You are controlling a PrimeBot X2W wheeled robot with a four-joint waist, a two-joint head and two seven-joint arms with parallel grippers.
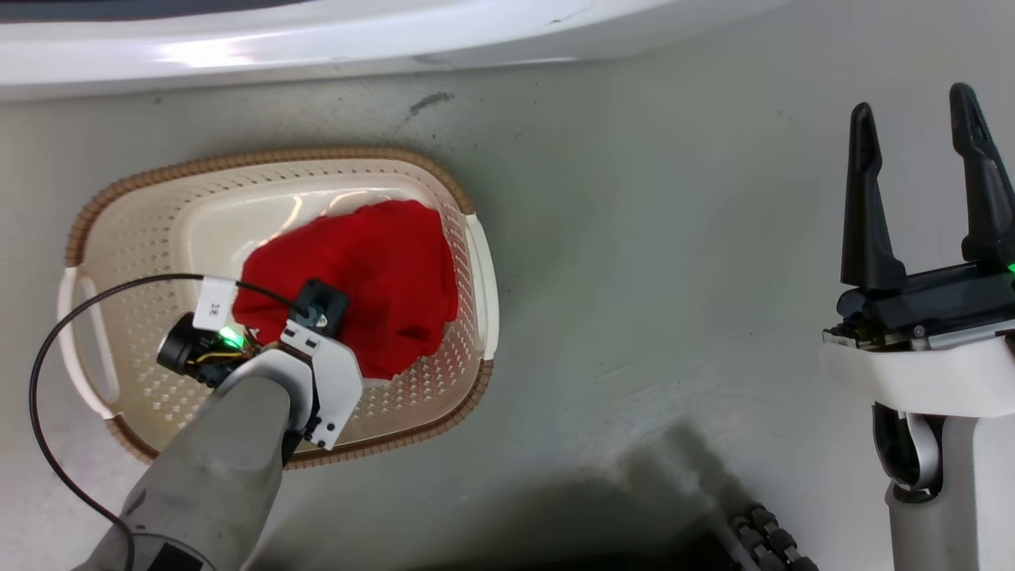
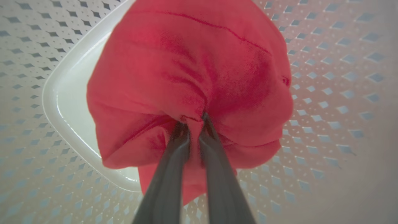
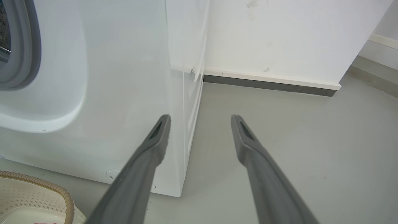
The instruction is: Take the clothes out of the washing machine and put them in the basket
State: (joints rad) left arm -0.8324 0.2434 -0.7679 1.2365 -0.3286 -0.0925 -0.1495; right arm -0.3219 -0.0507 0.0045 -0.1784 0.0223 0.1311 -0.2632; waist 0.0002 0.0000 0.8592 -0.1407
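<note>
The red clothes (image 1: 373,277) lie bunched inside the cream basket (image 1: 143,238) on the floor, toward its right half. My left arm reaches down into the basket, its wrist covering the fabric's near edge. In the left wrist view my left gripper (image 2: 194,119) is shut on a fold of the red clothes (image 2: 186,71), with the basket's perforated wall (image 2: 326,93) behind. My right gripper (image 1: 920,119) stands open over bare floor at the right, holding nothing. The washing machine (image 1: 317,40) shows as a white edge along the top. Its front and grey door ring (image 3: 28,46) appear left of my right gripper (image 3: 200,119).
Grey floor (image 1: 674,277) spreads between the basket and my right arm. A black cable (image 1: 47,357) loops from my left wrist over the basket's left side. A white wall with a dark skirting strip (image 3: 270,85) stands right of the washer. The basket rim (image 3: 46,186) shows at lower left.
</note>
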